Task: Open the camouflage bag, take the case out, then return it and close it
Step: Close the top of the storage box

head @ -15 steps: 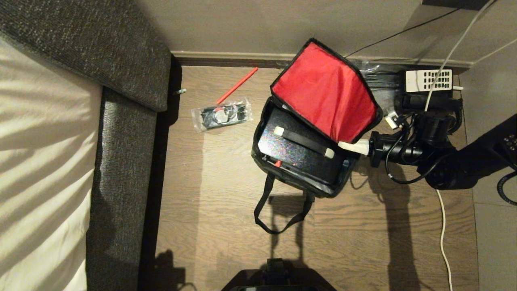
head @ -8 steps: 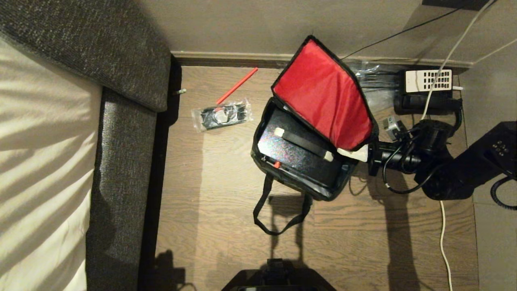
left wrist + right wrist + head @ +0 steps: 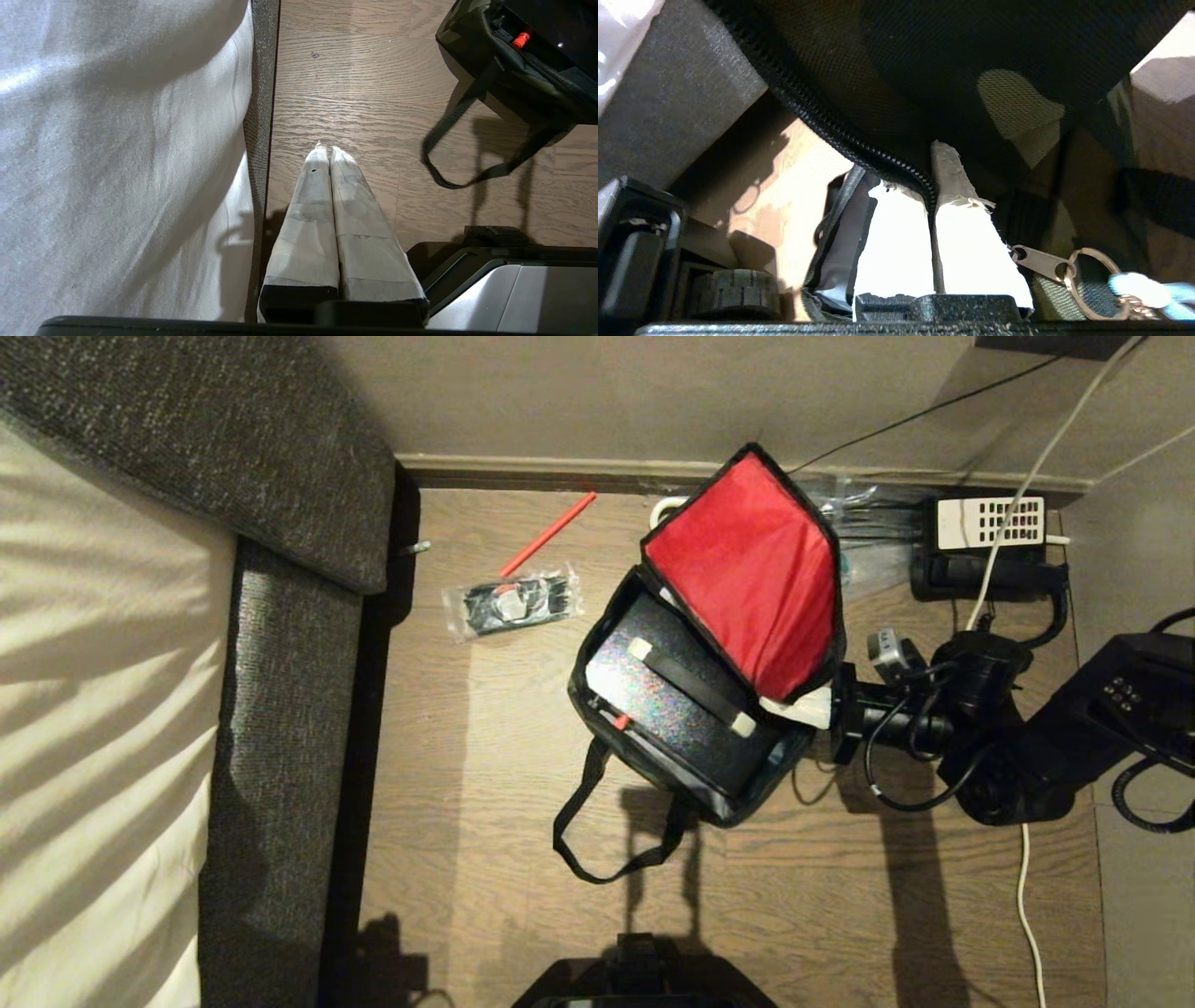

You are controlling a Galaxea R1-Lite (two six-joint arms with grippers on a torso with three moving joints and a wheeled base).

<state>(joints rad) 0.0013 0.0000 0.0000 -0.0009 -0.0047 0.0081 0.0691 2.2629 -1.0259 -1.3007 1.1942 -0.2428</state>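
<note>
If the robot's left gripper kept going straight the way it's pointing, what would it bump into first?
Probably just the bare wooden floor. The left gripper has its fingers shut, pointing between the bed edge and the camouflage bag; depth is hard to judge.

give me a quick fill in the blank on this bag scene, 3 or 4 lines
1. The raised flap of the soft camouflage fabric bag shows a ___ lining.
2. The flat black speckled hard case lies ___ the bag.
3. The right gripper is shut on the flap's ___ edge.
4. The left gripper hangs shut above the wooden ___, beside the grey sofa.

Missing words: red; inside; zipper; floor
</note>
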